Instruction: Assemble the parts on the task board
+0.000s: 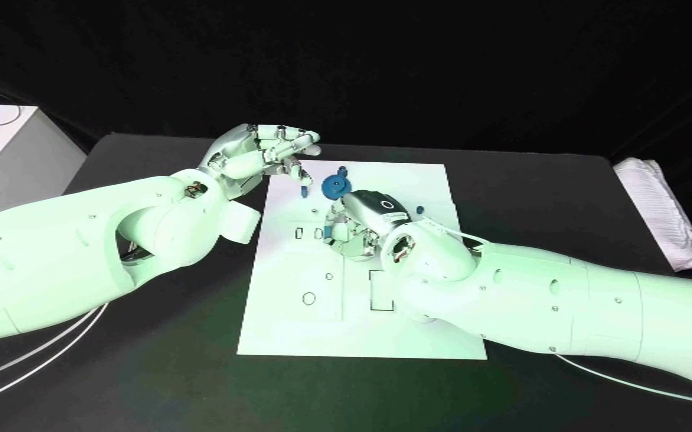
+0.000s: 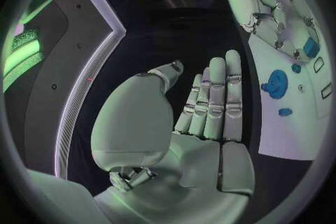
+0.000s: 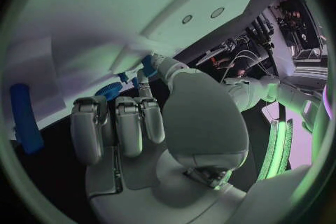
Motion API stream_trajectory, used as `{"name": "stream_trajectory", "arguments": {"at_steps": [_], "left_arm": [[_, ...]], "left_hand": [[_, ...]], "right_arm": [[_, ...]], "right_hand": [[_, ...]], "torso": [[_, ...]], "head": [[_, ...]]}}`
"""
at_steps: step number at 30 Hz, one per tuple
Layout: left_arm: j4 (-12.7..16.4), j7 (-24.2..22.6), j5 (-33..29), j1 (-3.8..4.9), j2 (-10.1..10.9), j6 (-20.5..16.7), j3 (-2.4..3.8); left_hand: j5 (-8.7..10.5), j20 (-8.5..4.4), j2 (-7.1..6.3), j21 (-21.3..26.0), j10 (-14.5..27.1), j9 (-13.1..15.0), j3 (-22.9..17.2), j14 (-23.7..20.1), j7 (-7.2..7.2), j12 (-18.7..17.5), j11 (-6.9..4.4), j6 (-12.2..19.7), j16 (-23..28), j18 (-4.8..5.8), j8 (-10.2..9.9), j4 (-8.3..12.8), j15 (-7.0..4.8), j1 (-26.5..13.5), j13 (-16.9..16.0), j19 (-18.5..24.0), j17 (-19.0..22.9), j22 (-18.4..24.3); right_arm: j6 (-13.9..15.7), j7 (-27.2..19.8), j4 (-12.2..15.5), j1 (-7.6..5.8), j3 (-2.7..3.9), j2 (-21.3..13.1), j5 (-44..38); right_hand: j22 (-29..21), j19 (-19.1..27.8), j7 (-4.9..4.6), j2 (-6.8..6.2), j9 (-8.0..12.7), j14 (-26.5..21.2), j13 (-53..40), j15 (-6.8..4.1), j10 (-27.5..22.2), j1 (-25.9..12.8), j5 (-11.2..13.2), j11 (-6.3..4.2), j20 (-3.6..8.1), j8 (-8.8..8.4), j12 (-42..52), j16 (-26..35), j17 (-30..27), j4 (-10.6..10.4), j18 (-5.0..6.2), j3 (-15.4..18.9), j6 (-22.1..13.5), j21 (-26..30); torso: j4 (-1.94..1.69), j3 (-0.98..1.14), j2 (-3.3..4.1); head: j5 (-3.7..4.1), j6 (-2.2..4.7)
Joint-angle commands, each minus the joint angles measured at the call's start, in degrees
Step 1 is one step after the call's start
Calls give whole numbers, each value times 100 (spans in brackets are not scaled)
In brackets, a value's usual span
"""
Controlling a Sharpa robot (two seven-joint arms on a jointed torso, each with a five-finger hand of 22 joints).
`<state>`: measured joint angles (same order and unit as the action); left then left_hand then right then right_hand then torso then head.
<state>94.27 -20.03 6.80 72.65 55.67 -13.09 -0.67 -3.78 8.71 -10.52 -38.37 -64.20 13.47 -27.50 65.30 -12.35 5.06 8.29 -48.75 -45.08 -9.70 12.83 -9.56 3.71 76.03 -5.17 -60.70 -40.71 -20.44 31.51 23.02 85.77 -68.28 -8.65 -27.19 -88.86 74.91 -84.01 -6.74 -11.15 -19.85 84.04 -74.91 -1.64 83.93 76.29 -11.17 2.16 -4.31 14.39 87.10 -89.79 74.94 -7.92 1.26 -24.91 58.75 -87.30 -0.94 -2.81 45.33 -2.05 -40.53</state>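
Right hand (image 1: pixel 364 214) crowds the blue gear (image 1: pixel 335 186); board's (image 1: pixel 310 327) near end lies free

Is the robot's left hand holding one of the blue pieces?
No, the left hand is flat with straight fingers and nothing in it, while the blue gear lies apart on the task board.

A robotics lab: black-draped table (image 1: pixel 159 372), white task board (image 1: pixel 289 312), cabling and equipment racks (image 3: pixel 297 33) behind.

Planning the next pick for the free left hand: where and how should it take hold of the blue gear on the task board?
Probably by the toothed rim of the blue gear, pinched across from above. It lies flat on the task board near the far edge, close to the open left hand, and has a raised hub at its centre.
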Motion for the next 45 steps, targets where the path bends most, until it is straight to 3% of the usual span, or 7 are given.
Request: {"name": "stream_trajectory", "arguments": {"at_steps": [1,26,30,35,41,44,45], "left_arm": [[2,3,30,3,-13,99,2],[-16,82,43,2,-12,194,1],[-26,126,114,1,-13,233,1],[-67,282,374,1,-20,276,0],[-195,834,889,2,-31,77,-3],[-280,1209,1168,4,-33,65,-5],[-312,1377,1336,5,-36,92,-6]], "left_hand": [[29,3,36,-20,30,9,27,-37,12,19,-25,35,-26,-70,-8,6,-15,-19,-10,40,9,-5],[28,6,41,-30,49,11,28,-49,9,18,-21,49,-30,-69,-11,6,-13,-18,-11,56,14,-11],[28,8,36,-35,70,10,33,-56,1,11,-15,68,-32,-68,-19,9,-9,-17,-10,66,18,-14],[30,12,26,-45,79,9,47,-56,-5,15,-10,93,-41,-68,-29,8,-4,-24,-14,74,20,-20],[24,-98,24,-445,-269,177,214,239,127,805,-167,-3,-713,-76,260,-4,-138,-58,-463,-88,-291,-237],[-69,-257,145,-912,-239,465,-143,922,319,2133,-358,-174,-2135,-75,786,64,-312,-26,-1387,-202,-1709,-516],[-44,-275,44,-1037,-118,568,-203,1068,347,2541,-397,-192,-2408,-79,949,75,-336,-100,-1686,-200,-2003,-594]], "right_arm": [[-70,4,-18,22,-15,1,-59],[122,-17,-22,23,-17,2,-33],[265,-66,19,25,-17,-15,-25],[482,-157,204,25,-16,-135,-14],[371,-1135,509,-111,12,-499,590],[77,-1754,620,-236,30,-722,964],[-15,-1945,660,-290,36,-813,1089]], "right_hand": [[1203,-444,7,6,10,596,-1260,-37,359,-82,18,-10,40,21,-17,-21,1506,-38,-30,13,-24,42],[1011,-347,-188,-239,118,569,-881,112,-72,-355,121,167,-89,-172,-510,30,1399,-210,28,310,-636,259],[960,-325,-240,-168,152,564,-796,157,-173,-298,570,218,-146,-204,-603,40,1383,-527,44,1098,-813,329],[942,-320,-260,-75,174,560,-750,181,-221,0,485,242,-160,-210,-636,49,1368,-869,51,1756,-877,361],[954,-326,-242,105,164,560,-771,165,-189,321,253,222,-152,-157,-595,52,1365,-815,48,1747,-817,355],[936,-314,-236,179,159,551,-754,153,-212,582,-131,210,-137,-119,-612,69,1336,-732,54,1536,-785,382],[920,-305,-238,178,162,549,-740,154,-229,618,-170,211,-136,-117,-629,73,1328,-719,59,1489,-787,401]], "torso": [[-3,-2,-1],[-2,-3,-1],[2,-2,-2],[9,5,-13],[41,35,-81],[61,61,-144],[63,65,-157]], "head": [[5,8],[-5,6],[-7,15],[-2,24],[2,97],[-52,79],[-58,78]]}}
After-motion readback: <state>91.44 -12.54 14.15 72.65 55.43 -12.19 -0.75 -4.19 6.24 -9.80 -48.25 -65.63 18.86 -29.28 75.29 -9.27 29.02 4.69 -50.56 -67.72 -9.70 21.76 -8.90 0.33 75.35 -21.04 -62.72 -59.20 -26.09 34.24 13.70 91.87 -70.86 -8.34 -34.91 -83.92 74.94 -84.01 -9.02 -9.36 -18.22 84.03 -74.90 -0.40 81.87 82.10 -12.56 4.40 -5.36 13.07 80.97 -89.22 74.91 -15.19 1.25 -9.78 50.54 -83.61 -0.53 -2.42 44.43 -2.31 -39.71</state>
